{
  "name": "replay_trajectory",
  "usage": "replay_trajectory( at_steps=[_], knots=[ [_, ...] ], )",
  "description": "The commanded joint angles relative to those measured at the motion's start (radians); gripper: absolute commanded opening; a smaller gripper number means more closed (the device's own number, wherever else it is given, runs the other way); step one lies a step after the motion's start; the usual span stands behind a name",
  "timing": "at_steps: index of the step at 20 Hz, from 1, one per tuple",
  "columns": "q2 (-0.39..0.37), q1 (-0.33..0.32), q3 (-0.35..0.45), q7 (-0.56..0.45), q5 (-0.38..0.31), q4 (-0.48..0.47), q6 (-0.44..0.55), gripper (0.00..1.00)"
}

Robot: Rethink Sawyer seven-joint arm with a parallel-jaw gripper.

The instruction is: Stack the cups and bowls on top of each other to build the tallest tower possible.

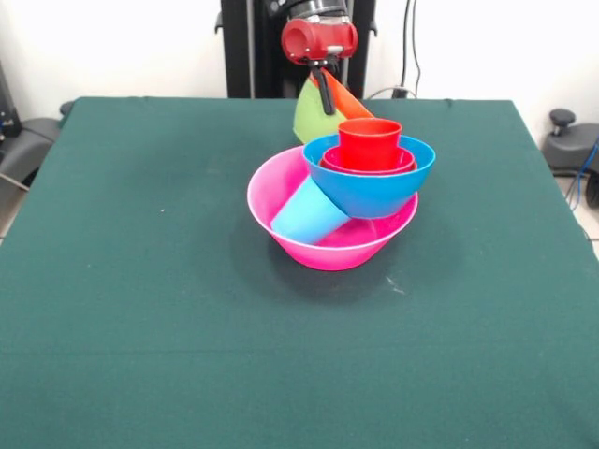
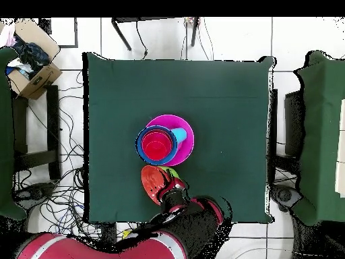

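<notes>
Tower (image 1: pixel 342 201) first — it sits near the middle of the green worktop (image 1: pixel 140 327), built on the large pink bowl (image 1: pixel 318 245). Over at the far side, the red and black arm (image 2: pixel 168 236) reaches in low across the worktop's edge, and its hand (image 1: pixel 326 94) hangs just behind the tower, the dark fingers (image 1: pixel 325 92) pinched onto the rims of two large bowls — a green bowl (image 1: pixel 309 117) and an orange bowl (image 1: pixel 351 101), nested and tipped up on edge so they stand almost vertical. From overhead that pair shows as an orange-red disc with a sliver of green beside it, just off the pink bowl's rim, between the tower and the arm. Now the contents: inside the pink bowl lies a light blue cup (image 1: pixel 309 213), tipped on its side with its base pointing toward the bowl's wall. Resting on that cup and the pink rim is the large blue bowl (image 1: pixel 370 182), leaning a little, not sitting level. Inside the blue bowl sits a small red bowl (image 1: pixel 368 166), and standing upright in that is a red cup (image 1: pixel 370 140), mouth up — the tower's highest point.
</notes>
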Motion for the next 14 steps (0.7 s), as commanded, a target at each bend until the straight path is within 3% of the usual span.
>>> replay_trajectory(
  at_steps=[1, 4, 9, 11, 14],
  knots=[
    [0.061, 0.037, 0.018, -0.293, 0.070, -0.043, -0.062, 0.00],
    [0.085, 0.073, -0.020, -0.277, 0.088, -0.045, -0.043, 0.00],
    [0.060, 0.134, -0.094, -0.208, 0.056, -0.025, 0.014, 0.00],
    [0.047, 0.154, -0.107, -0.177, 0.002, -0.022, 0.022, 0.00],
    [0.007, 0.180, -0.130, -0.102, -0.135, -0.013, 0.017, 0.00]
  ],
)
